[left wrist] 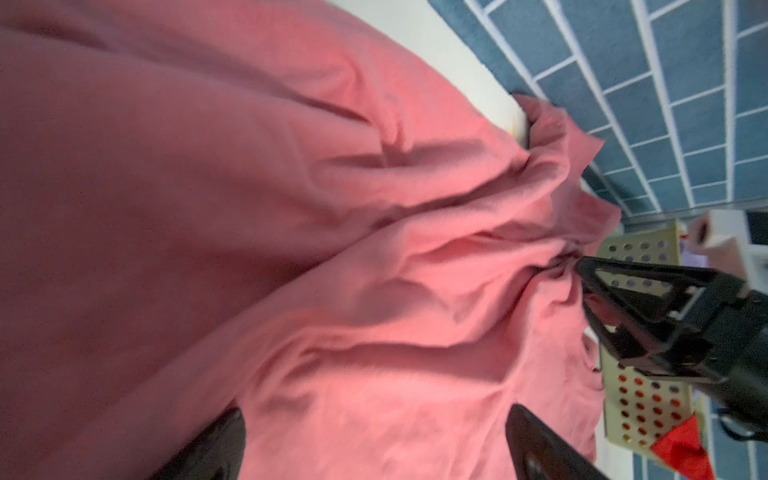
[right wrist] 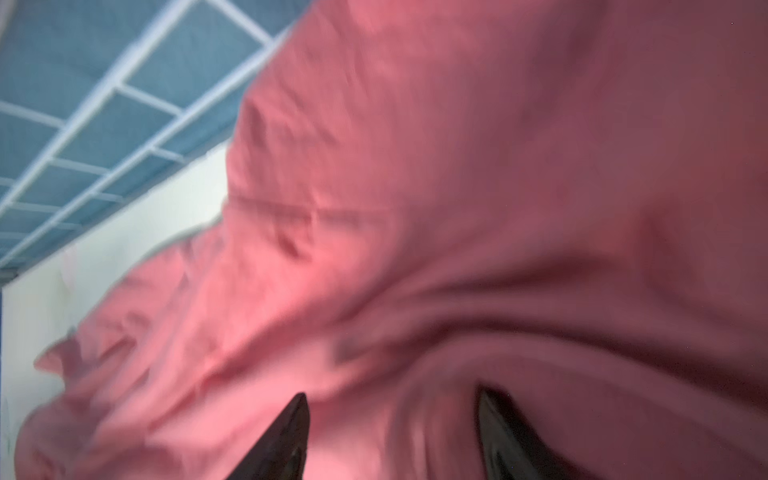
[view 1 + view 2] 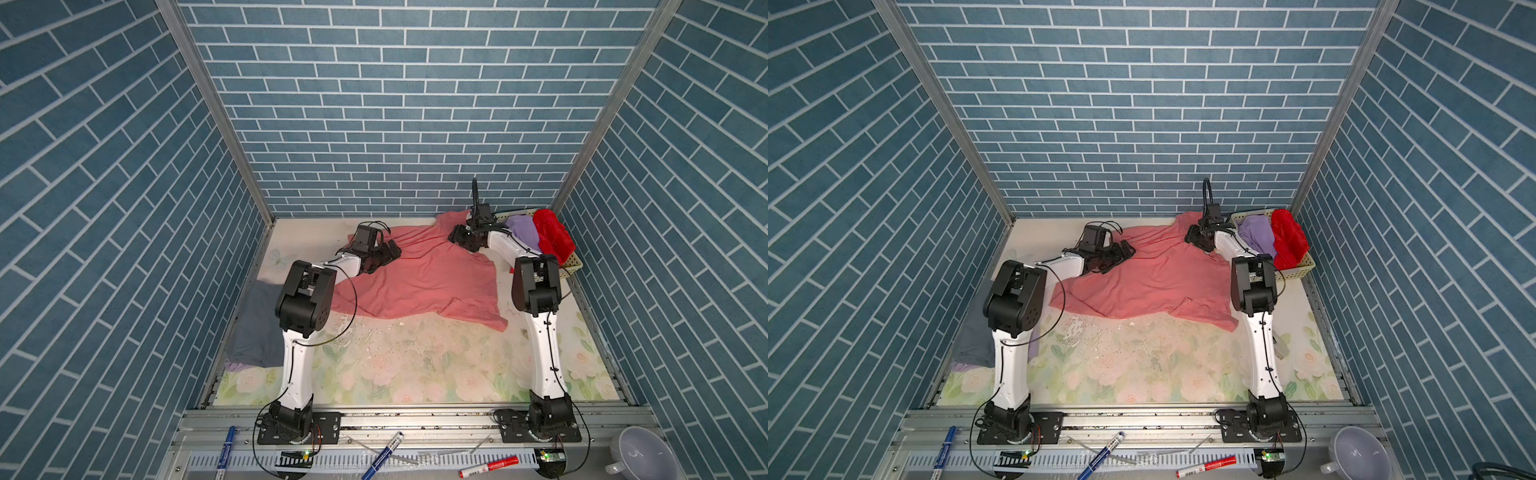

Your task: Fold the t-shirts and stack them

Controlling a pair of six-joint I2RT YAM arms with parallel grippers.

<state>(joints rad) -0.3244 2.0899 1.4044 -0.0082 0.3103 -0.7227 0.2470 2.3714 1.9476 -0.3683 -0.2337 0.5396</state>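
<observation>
1. In both top views, a salmon pink t-shirt (image 3: 415, 282) lies spread and rumpled across the far half of the floral table (image 3: 415, 365). Its far right corner rides up against the blue brick-pattern back wall (image 3: 395, 124). The left claw (image 3: 392, 249) rests low over the shirt's far left part. The right claw (image 3: 453, 237) sits at the shirt's far right corner, just beside a cream basket (image 3: 575, 262).
2. Also in both top views, the basket in the far right corner of the table holds a lavender t-shirt (image 3: 523, 232) and a bright red t-shirt (image 3: 552, 237), which spills over the rim. A slate grey t-shirt (image 3: 253, 328) lies flat at the table's left edge, partly behind the left arm (image 3: 305, 299).
3. Left wrist view: the salmon pink t-shirt (image 1: 291, 249) fills most of the picture in long folds. The left claw (image 1: 374, 453) stands wide, its 2 dark fingers (image 1: 540, 449) far apart just above the cloth, gripping nothing. The folds run toward the right claw (image 1: 582, 282), whose tips press into bunched cloth in front of the basket (image 1: 631, 249).
4. Right wrist view (blurred): the salmon pink t-shirt (image 2: 457, 208) fills the frame, with creases curving toward the right claw (image 2: 395, 436). Its 2 fingers (image 2: 286, 436) stand partly apart with cloth between them. Whether they pinch it I cannot tell.
</observation>
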